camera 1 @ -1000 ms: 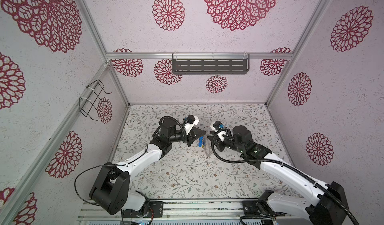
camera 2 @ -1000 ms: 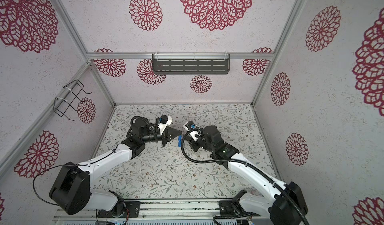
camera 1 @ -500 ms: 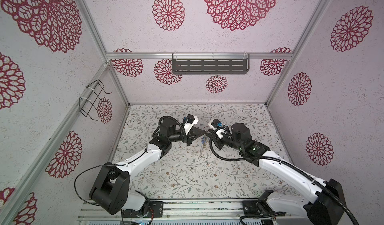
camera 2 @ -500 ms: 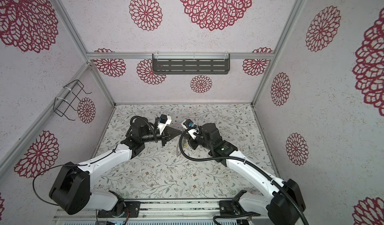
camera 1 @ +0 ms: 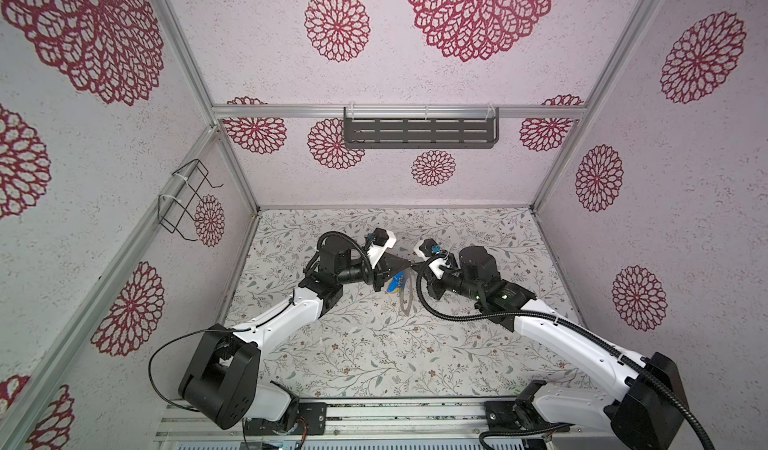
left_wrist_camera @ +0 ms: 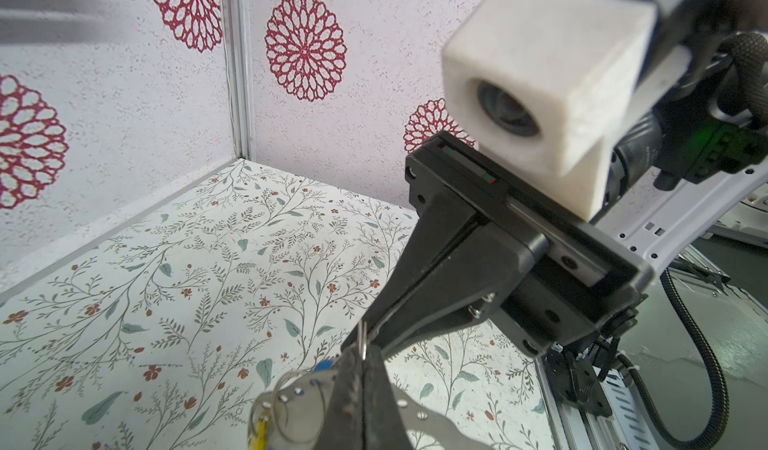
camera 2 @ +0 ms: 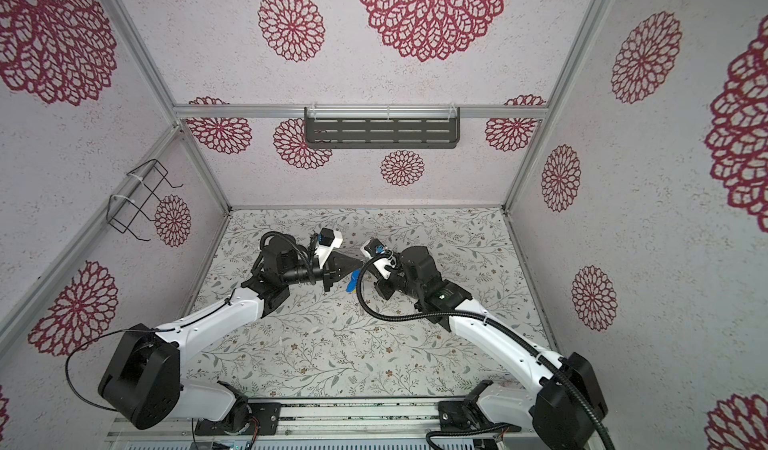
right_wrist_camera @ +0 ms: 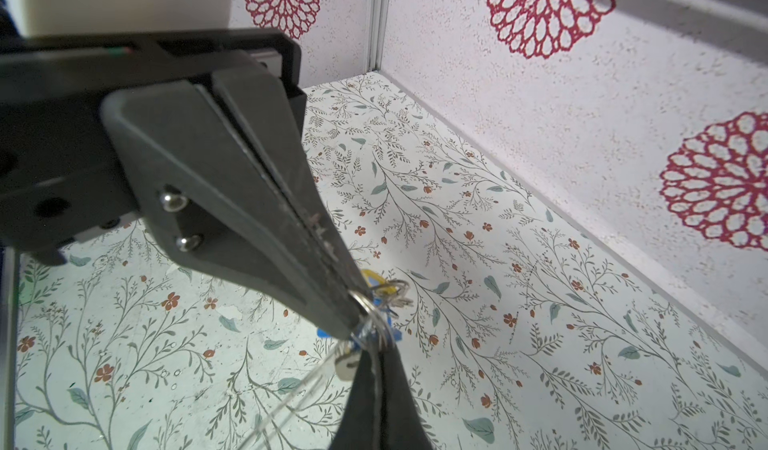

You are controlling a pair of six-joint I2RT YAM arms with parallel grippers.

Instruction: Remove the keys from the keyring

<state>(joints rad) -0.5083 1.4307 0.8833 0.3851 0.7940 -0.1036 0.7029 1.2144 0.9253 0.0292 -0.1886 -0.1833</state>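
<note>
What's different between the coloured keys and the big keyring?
The keys are small yellow and blue tags; the keyring is one large, thin grey hoop. The keys bunch in a cluster; the keyring is a single band dotted along its length. Both hang where the shut left pincer and right pincer meet.

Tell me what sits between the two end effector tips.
The bunched metal loops of the keys, with the big keyring hanging there too: the left end effector and right end effector nearly meet tip to tip. The right wrist view shows it best.
</note>
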